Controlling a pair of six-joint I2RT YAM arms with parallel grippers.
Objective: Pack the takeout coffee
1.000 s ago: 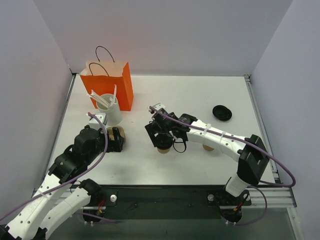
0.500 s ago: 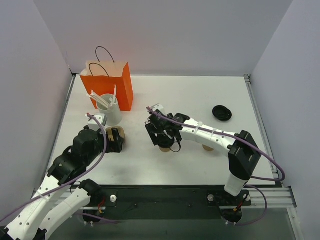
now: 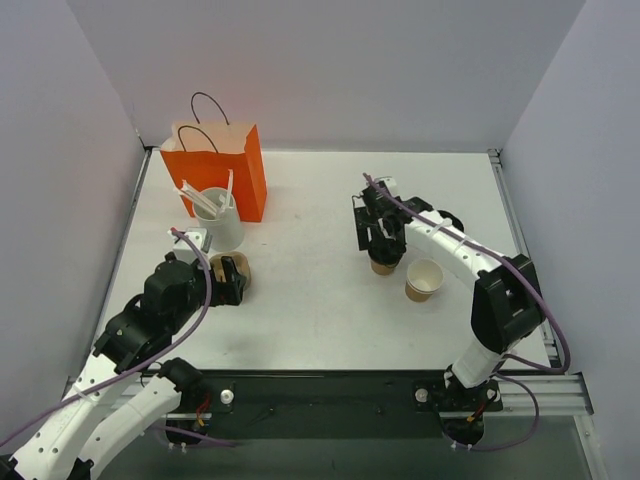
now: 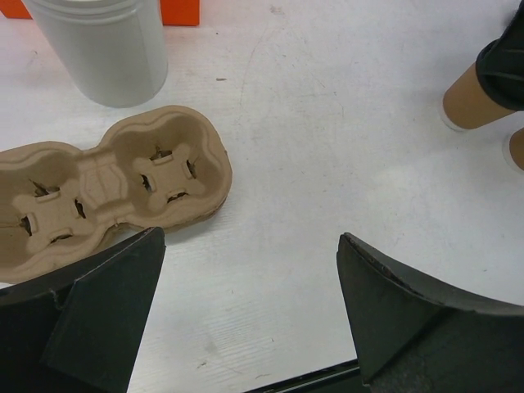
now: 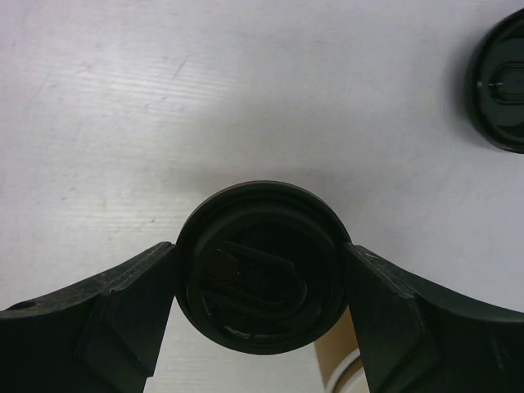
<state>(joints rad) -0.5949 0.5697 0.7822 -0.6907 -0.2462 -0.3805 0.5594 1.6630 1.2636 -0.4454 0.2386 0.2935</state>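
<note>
One grasp made, nothing packed: I am clamping my right hand [image 3: 383, 232] on the takeout coffee [image 3: 381, 266] at the counter's [image 3: 310, 200] three o'clock, my left hand [image 4: 250, 237] gaping empty at nine o'clock.

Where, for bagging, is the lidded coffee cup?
The lidded coffee cup is right of centre in the top view, gripped by the right claw, with the lidless tan cup at its right.

Black-lidded tan takeout coffee [image 5: 260, 266] stands upright between the right jaws.
</note>
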